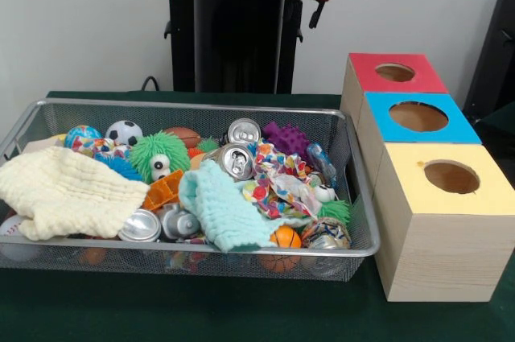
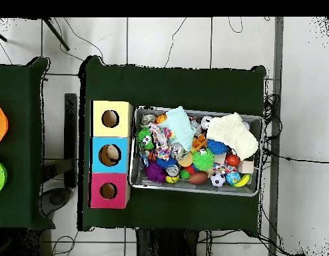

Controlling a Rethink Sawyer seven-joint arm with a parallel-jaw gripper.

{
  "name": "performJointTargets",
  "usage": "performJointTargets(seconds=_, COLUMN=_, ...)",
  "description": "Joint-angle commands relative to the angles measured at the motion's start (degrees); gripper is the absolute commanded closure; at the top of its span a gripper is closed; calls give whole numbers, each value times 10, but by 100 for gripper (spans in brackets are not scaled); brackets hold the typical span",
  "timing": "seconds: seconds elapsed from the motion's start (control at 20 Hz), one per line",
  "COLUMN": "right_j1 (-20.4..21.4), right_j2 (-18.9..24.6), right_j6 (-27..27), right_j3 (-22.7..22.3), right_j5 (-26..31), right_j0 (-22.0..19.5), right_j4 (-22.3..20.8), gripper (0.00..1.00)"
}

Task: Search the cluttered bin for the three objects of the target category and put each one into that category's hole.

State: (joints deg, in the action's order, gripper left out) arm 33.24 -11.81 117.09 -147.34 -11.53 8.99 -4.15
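1. The bin (image 1: 32,115) (image 2: 256,122) sits on the green worktop (image 1: 96,310) – crammed with cans, balls and cloths; three coloured-top boxes (image 1: 441,229) stand beside it.
2. The hand (image 1: 319,12) is drawn back above – grip state unclear.

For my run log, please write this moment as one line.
arm: drawn back | bin: full, cluttered | boxes: red, blue, yellow | blue hole: something inside

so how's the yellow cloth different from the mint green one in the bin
The pale yellow cloth is the larger, spread wide over the left end of the bin in the front view; the mint green cloth is smaller and bunched up near the middle. The yellow one reaches the bin's rim, while the green one sits among cans and toys. Both are soft, textured fabric lying on top of the clutter.
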Motion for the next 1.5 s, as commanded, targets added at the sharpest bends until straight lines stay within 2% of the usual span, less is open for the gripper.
performJointTargets(seconds=0.05, right_j1=-114, right_j2=67, right_j6=116, right_j3=96, right_j5=-119, right_j0=-18, right_j4=-13, gripper=0)
performJointTargets(seconds=0.55, right_j1=-223, right_j2=80, right_j6=116, right_j3=159, right_j5=-165, right_j0=-26, right_j4=4, gripper=0)
performJointTargets(seconds=1.0, right_j1=-289, right_j2=87, right_j6=129, right_j3=195, right_j5=-201, right_j0=-25, right_j4=20, gripper=0)
performJointTargets(seconds=1.5, right_j1=-376, right_j2=98, right_j6=124, right_j3=268, right_j5=-219, right_j0=-47, right_j4=16, gripper=0)
